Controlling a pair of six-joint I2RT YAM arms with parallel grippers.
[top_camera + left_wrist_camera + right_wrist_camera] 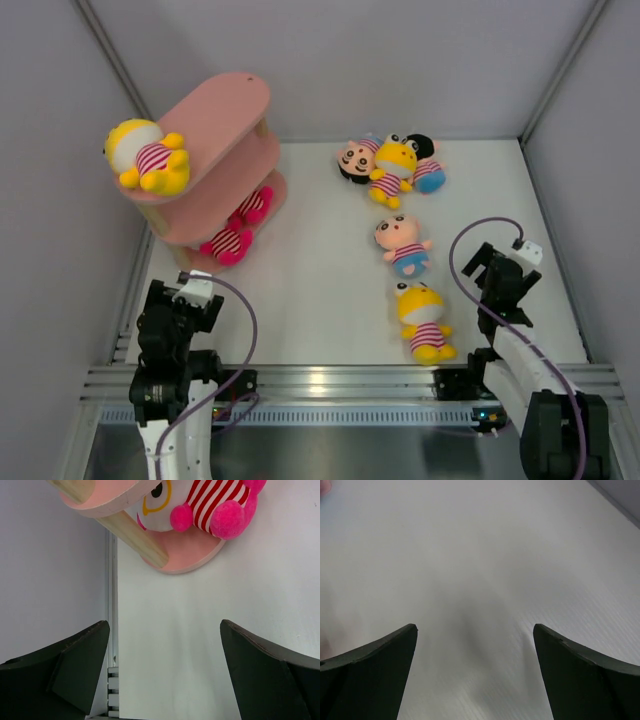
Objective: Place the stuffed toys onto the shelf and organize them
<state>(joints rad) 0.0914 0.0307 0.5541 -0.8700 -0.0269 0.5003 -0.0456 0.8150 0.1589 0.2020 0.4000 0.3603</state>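
Observation:
The pink three-tier shelf stands at the far left. A yellow toy sits on the near end of its top board. Magenta plush lies on the lowest board, partly hidden under the board above; it also shows in the left wrist view beside a wooden post. On the table lie a cluster of three toys, a pink-faced toy with a blue bottom and a yellow toy. My left gripper is open and empty near the shelf's base. My right gripper is open and empty, right of the near yellow toy.
Grey walls enclose the white table on the left, the back and the right. A metal rail runs along the near edge by the arm bases. The right wrist view holds mostly bare table surface.

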